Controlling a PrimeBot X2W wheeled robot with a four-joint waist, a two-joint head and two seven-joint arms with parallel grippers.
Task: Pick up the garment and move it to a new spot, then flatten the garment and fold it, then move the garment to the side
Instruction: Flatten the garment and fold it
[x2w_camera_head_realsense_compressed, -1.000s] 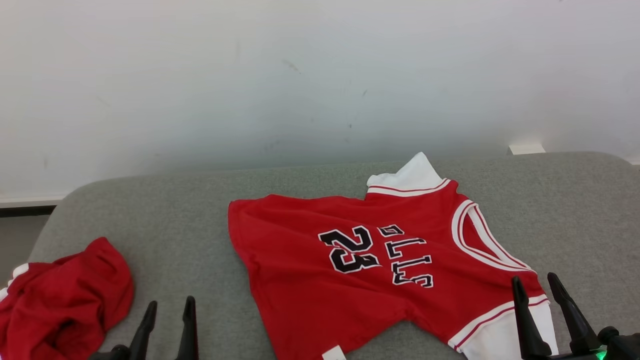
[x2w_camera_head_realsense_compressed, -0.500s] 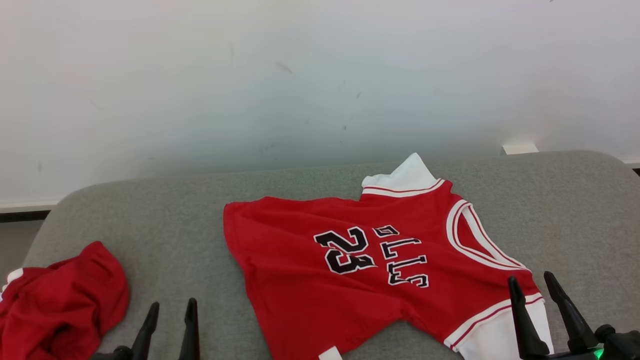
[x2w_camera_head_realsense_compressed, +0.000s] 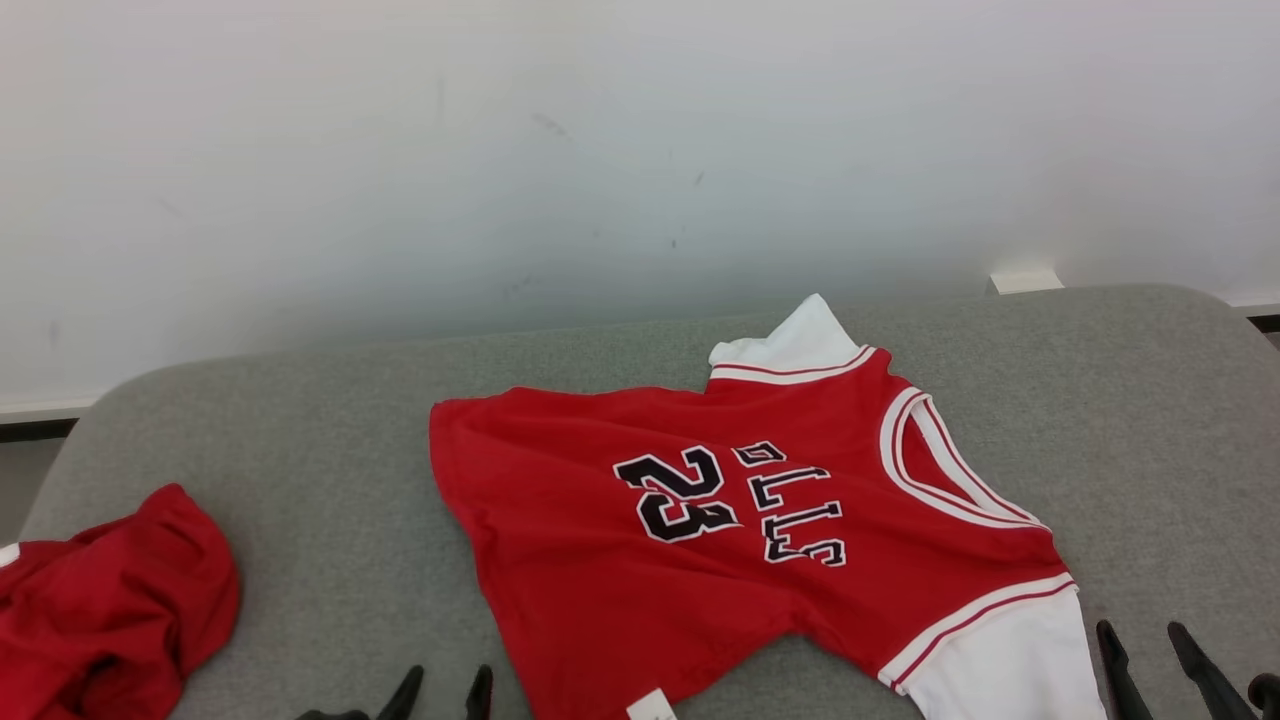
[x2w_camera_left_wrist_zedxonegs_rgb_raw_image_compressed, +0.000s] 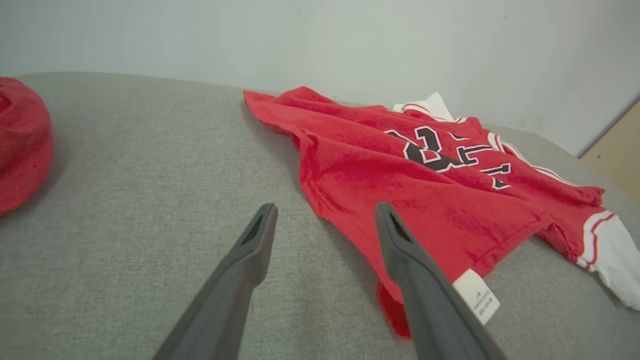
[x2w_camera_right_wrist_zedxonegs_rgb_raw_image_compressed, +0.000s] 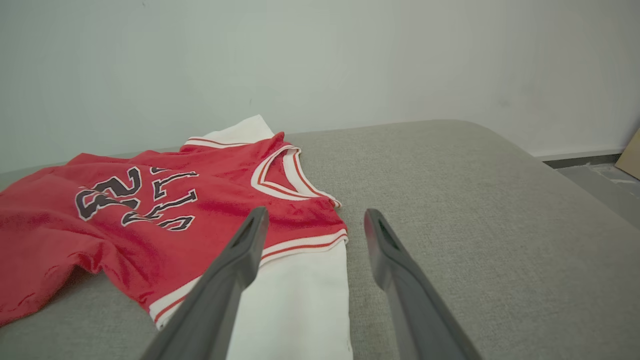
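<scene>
The garment is a red jersey with white sleeves and a black "23". It lies spread on the grey padded surface, neck to the right and hem to the left. My left gripper is open at the bottom edge, just short of the hem. In the left wrist view its right finger is at the near hem corner of the garment without touching it. My right gripper is open at the lower right. Its fingers are just right of the white near sleeve of the garment.
A second crumpled red cloth lies at the left edge of the surface, also at the far left of the left wrist view. A white wall rises behind. The surface rounds off to the right, with floor beyond.
Both grippers have sunk toward the bottom edge of the head view, the left one also shifting right. The camera has turned slightly. The garment lies as before.
</scene>
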